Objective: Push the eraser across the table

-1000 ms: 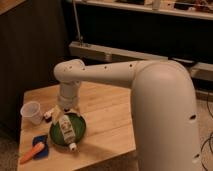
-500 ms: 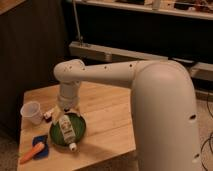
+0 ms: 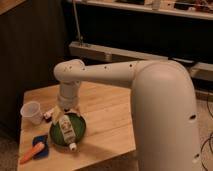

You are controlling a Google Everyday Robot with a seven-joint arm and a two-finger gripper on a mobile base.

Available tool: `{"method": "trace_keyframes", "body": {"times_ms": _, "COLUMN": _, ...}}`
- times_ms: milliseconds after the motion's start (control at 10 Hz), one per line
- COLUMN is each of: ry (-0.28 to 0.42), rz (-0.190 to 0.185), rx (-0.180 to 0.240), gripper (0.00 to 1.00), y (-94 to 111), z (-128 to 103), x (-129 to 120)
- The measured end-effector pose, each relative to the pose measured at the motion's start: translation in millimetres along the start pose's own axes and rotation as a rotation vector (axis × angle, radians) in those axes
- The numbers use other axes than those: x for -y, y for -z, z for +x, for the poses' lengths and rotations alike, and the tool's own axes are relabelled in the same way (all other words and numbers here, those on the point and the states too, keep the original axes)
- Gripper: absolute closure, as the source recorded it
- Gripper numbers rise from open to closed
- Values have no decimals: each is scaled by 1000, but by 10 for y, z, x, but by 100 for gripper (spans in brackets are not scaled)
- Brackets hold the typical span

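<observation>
My gripper [image 3: 64, 108] hangs from the white arm [image 3: 100, 74] and points down at the left part of the light-wood table [image 3: 107, 117], just behind the green plate [image 3: 56, 135]. A small light-and-dark piece [image 3: 49, 114] shows between the gripper and the cup; it may be an end of the eraser, and the rest of it is hidden by the gripper. A white bottle with a label [image 3: 66, 128] lies on the plate.
A clear plastic cup [image 3: 31, 112] stands at the table's left edge. A blue block [image 3: 41, 144] and an orange carrot [image 3: 30, 152] lie at the front left corner. A dark wall and a low shelf [image 3: 115, 52] stand behind the table.
</observation>
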Motion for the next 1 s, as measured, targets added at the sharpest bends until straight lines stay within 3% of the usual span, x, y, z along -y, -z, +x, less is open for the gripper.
{"method": "trace_keyframes", "body": {"times_ms": 900, "ry": 1, "rz": 2, "rx": 2, "gripper": 27, "y": 8, "z": -5, "x": -3}}
{"method": "trace_keyframes", "body": {"times_ms": 1000, "ry": 16, "rz": 21, "rx": 13, "gripper": 27, "y": 57, "z": -23, "x": -13}}
